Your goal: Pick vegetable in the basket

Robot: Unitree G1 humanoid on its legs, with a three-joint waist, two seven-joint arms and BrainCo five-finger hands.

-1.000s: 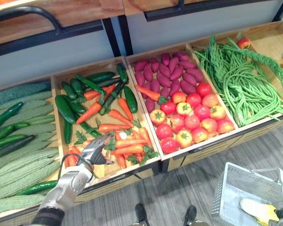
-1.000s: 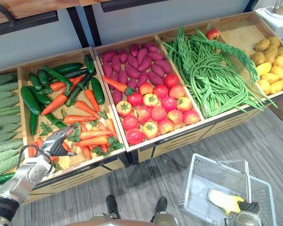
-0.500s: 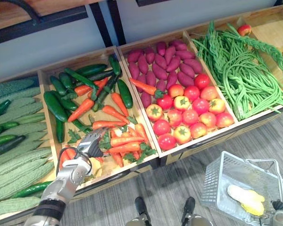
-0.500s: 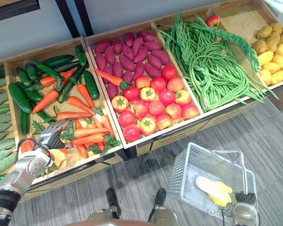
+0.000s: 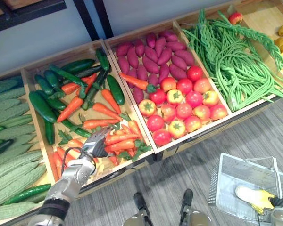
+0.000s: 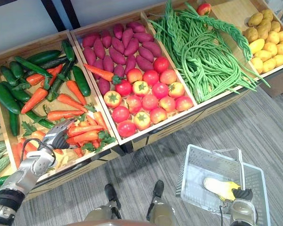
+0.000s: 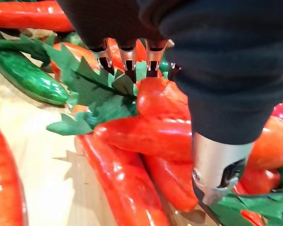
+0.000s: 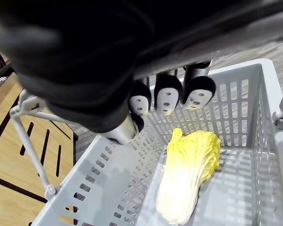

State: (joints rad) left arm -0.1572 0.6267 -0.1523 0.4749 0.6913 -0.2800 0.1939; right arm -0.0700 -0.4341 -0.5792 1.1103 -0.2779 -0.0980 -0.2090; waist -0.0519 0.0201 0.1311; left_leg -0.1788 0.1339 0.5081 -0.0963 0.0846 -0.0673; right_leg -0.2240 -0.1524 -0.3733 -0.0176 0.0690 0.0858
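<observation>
One left hand (image 5: 93, 147), fingers straight and apart, touches the heaped carrots (image 5: 120, 141). One right hand (image 6: 244, 194) is curled on the one basket (image 6: 194, 162), which holds one yellow cabbage (image 6: 219, 187).

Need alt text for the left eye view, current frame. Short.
The robot's left hand reaches with straight fingers onto carrots at the front of a wooden crate shared with cucumbers. Crates to the right hold tomatoes, purple sweet potatoes and long green beans. At lower right, a grey basket holds a yellow cabbage.
</observation>
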